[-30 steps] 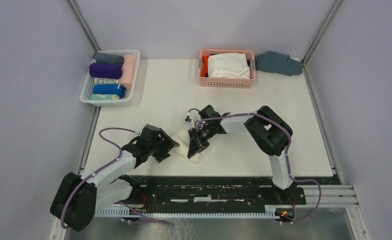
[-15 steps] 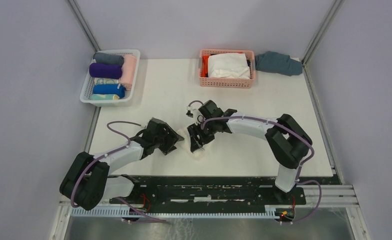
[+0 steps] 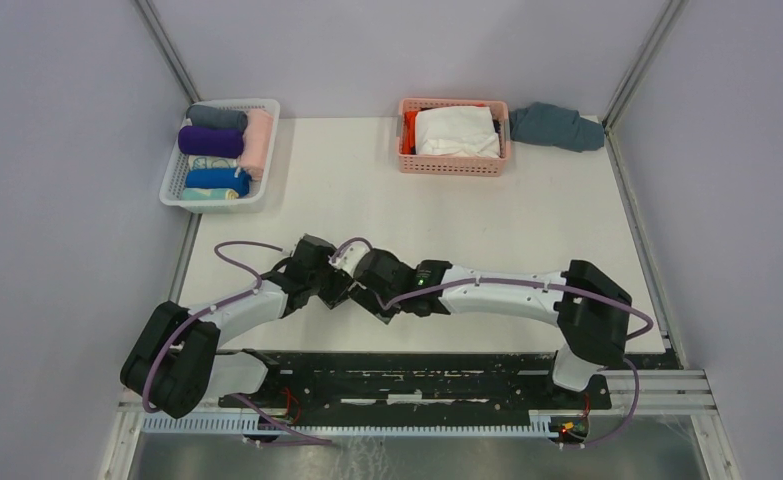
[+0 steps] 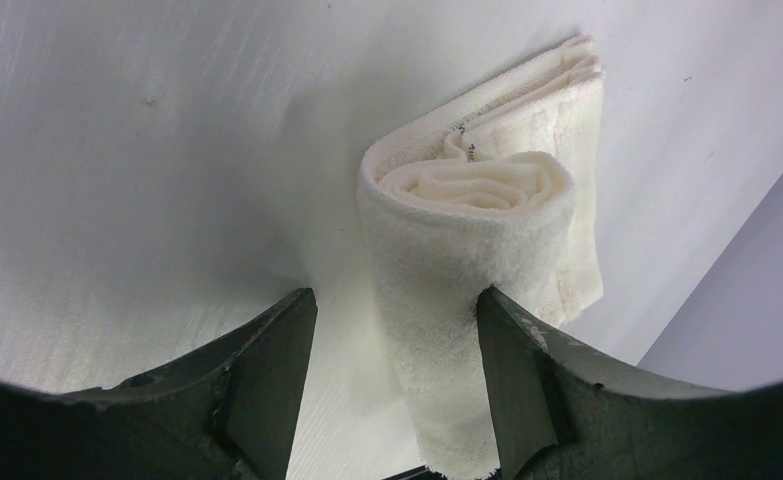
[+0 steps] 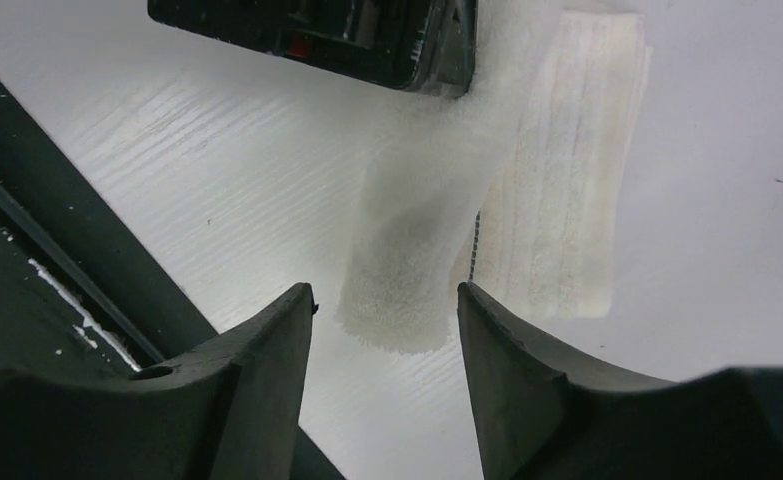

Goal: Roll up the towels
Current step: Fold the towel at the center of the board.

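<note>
The cream-white towel [image 4: 467,250] lies on the white table, partly rolled, with its flat tail [image 4: 579,150] beside the roll. My left gripper [image 4: 395,295] is open around the roll. Its right finger [image 4: 512,370] touches the roll and the left finger stands apart. My right gripper [image 5: 385,288] is open, and the roll's other end [image 5: 407,260] lies just ahead of its fingertips. From above both grippers [image 3: 335,285] [image 3: 367,287] meet over the towel and hide it. The deep purple towel [image 3: 210,141] lies rolled in the white basket [image 3: 269,150].
The white basket at the back left holds several rolled towels. A pink basket [image 3: 454,166] with white cloth and orange fabric stands at the back. A teal-grey cloth [image 3: 557,127] lies beside it. The black rail [image 3: 417,365] runs along the near edge.
My right gripper opened, let go of the cream towel and rose and turned over it. My left gripper moved right until its fingers stand around the roll.
</note>
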`<state>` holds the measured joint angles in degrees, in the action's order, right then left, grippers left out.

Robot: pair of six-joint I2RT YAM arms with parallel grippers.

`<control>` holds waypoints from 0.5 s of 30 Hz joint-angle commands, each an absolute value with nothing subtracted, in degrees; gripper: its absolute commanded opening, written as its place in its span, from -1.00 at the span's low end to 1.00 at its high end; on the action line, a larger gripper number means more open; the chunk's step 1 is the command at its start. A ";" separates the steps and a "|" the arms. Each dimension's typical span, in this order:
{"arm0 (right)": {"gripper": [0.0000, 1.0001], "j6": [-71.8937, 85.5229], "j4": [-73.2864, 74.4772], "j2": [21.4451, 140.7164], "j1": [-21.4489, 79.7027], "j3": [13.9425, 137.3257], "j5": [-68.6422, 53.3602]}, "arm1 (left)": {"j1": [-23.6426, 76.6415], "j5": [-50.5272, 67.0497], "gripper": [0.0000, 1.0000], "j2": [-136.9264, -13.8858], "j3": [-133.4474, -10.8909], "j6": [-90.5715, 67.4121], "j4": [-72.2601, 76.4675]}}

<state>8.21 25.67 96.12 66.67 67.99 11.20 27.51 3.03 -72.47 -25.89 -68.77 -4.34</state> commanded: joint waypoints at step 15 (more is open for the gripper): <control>0.14 5.26 26.90 110.38 69.79 74.24 24.96 | 27.74 -1.18 0.39 -74.69 -25.05 -66.36 -11.37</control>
<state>5.65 26.30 107.44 70.19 72.10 22.98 27.51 3.05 -72.51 -25.98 -68.77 -4.38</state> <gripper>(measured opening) 0.564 0.687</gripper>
